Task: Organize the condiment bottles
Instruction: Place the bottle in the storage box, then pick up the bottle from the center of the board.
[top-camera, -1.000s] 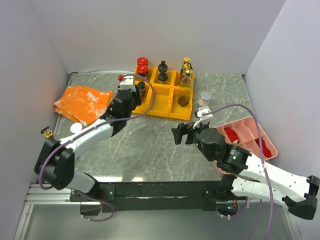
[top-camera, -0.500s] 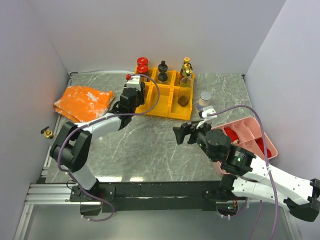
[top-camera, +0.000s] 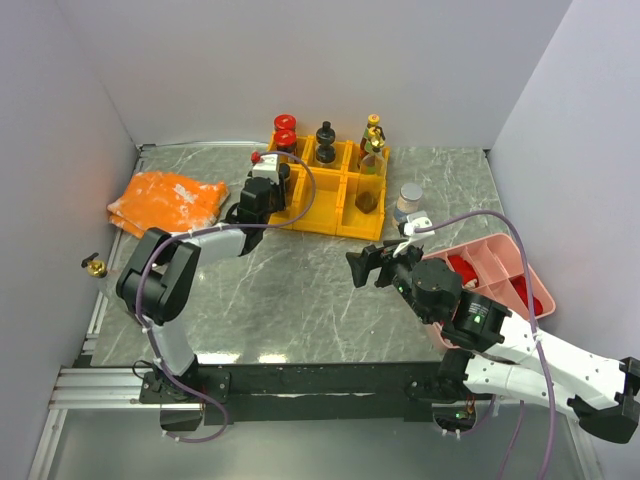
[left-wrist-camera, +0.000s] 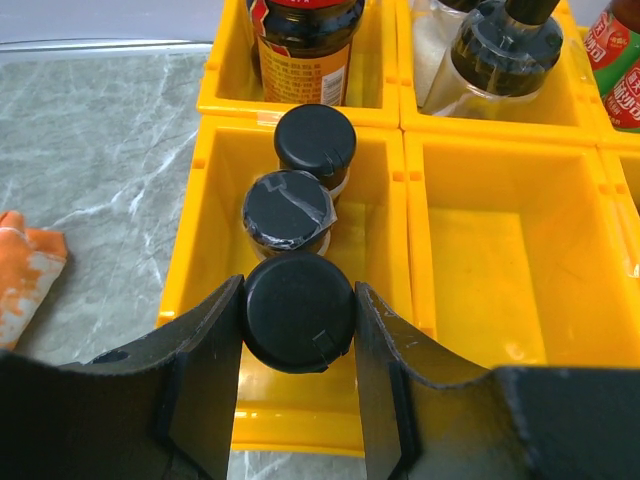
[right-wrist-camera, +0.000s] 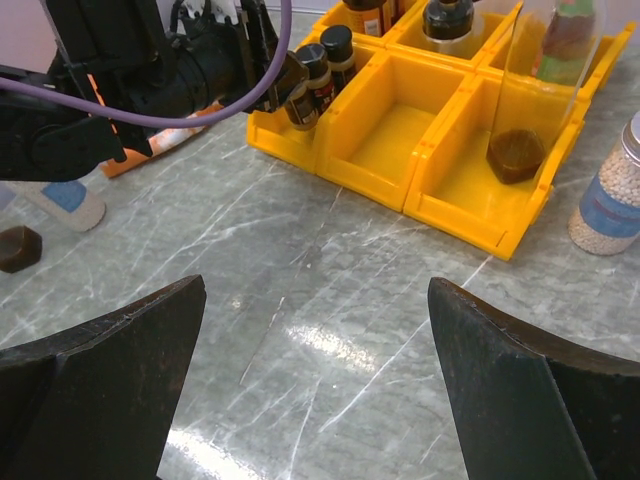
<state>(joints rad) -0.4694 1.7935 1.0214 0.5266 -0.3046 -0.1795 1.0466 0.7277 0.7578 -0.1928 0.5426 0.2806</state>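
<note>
Clamping from both sides, the left fingers (left-wrist-camera: 212, 360) are closed partway onto the round black cap of a small dark glass bottle (left-wrist-camera: 298, 312), with both pads touching the cap. That bottle is at the near end of the front-left compartment of the yellow plastic bins (left-wrist-camera: 400, 170). Whether its base rests on the compartment floor cannot be told. A second black-capped bottle (left-wrist-camera: 288, 210) stands just behind it in the same compartment, and a third black-capped bottle (left-wrist-camera: 315, 140) stands behind that.

The back-left compartment holds a pair of red-capped bottles (top-camera: 285, 125). A black-topped bottle (top-camera: 325, 140) is in the back-middle compartment and a yellow-green-capped bottle (top-camera: 373, 128) in the back-right. The front-right compartment holds a tall clear bottle with a little dark liquid at the bottom (right-wrist-camera: 530, 110). A silver-capped jar of pale beads (top-camera: 408, 200) stands on the grey marbled worktop (top-camera: 300, 290) just right of the bins.

The right fingers (right-wrist-camera: 110, 370) are spread wide with nothing between them, above bare worktop on the near side of the bins. A crumpled orange cloth (top-camera: 165, 205) lies left of the bins. A pink divided tray (top-camera: 500, 262) lies at the right.
</note>
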